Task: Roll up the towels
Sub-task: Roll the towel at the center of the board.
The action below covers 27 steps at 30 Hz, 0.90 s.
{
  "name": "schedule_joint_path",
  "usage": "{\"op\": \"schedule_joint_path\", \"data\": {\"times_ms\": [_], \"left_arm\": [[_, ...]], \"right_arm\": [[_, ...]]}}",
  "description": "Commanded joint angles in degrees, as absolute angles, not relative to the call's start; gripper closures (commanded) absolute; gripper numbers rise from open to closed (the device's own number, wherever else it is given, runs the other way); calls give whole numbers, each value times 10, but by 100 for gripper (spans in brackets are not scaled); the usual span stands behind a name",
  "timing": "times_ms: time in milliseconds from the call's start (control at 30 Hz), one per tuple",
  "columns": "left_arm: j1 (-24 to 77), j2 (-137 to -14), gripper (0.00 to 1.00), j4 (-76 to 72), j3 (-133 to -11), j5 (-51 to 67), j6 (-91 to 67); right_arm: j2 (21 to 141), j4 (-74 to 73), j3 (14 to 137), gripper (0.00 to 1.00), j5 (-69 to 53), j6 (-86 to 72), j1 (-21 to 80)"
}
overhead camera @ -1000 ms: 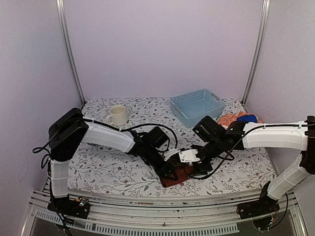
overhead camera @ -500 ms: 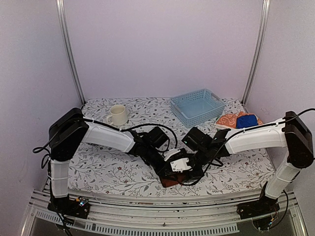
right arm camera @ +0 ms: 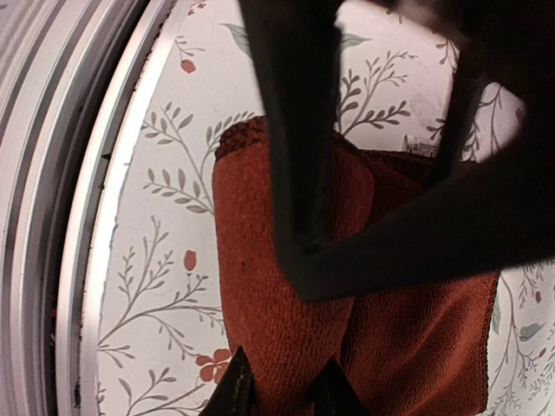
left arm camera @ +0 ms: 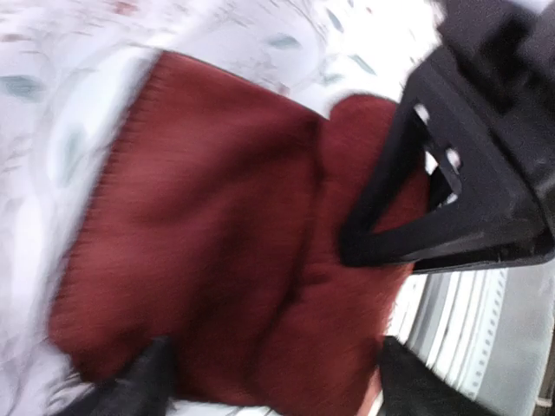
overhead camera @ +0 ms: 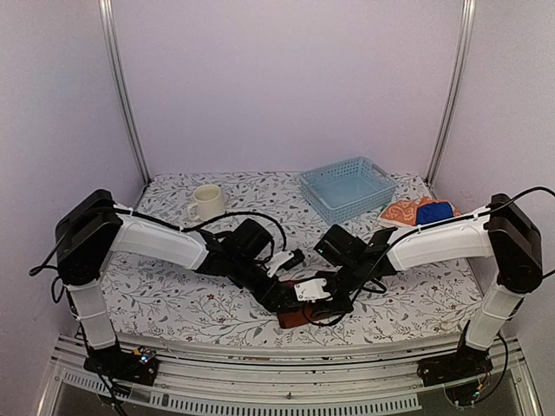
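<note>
Top view: the rust-brown towel [overhead camera: 295,320] lies mid-width at the near edge of the table [overhead camera: 173,299], with the left gripper [overhead camera: 288,303] and right gripper [overhead camera: 328,299] both directly over it. Left wrist view: the left fingers [left arm camera: 152,377] stand wide apart astride the towel, holding nothing. Right wrist view: the right fingers [right arm camera: 236,386], nearly together, seem to pinch its raised fold, which runs straight ahead of them.

Soft, even light comes down from overhead, leaving the lilac walls [overhead camera: 286,87] flat and only faint shadows on the worktop [overhead camera: 173,299]. The left wrist view is smeared with motion blur across the rust-brown towel [left arm camera: 217,243]. The right wrist view holds the weave sharp, though whatever sits nearest its lens goes soft, featureless black.
</note>
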<state>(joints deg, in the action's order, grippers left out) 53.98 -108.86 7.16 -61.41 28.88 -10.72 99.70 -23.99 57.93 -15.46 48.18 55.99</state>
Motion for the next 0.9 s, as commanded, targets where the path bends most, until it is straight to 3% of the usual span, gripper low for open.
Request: {"op": "schedule_joint_path", "data": {"times_ms": [0,467,700,800,867], "left_arm": [[517,-1007,2,4,-559,202,-149],[529,-733,1,-103,-396,-43,-149],[547,-621,2,-225,-319,-371,-141],[537,-641,1,-235,-332,-346,-97],[537,-652,12,-221,-347,-266,-45]], "right_arm": [[1030,-346,586,88,-198,436,563],[1118,-474,698,88,-333,430,501],[1214,-555,792,88,-408,459,449],[1260,-600,839,88,-434,470,436],[1299,-634,872,87,-450,476,428]]}}
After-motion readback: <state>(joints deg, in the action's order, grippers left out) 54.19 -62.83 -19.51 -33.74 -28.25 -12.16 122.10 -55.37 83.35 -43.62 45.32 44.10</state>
